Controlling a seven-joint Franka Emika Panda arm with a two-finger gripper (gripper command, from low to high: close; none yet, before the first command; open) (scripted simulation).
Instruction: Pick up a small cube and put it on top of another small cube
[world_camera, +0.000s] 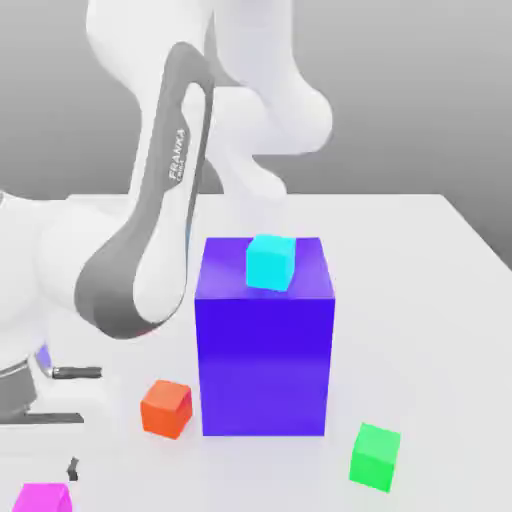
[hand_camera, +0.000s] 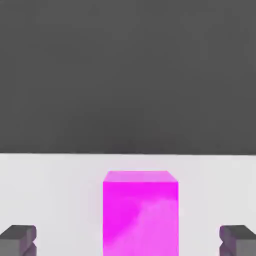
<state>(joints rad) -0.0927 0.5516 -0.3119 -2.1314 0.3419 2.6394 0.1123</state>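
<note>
Hand view: open gripper (hand_camera: 128, 241), seemingly clear space flanking magenta cube (hand_camera: 140, 217)

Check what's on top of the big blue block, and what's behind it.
Cyan cube on top of the large blue block. Anything low behind the block is covered by it; can't tell.

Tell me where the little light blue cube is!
In the exterior view, the light blue cube sits on top of the big dark blue block, right of the robot arm.
</note>
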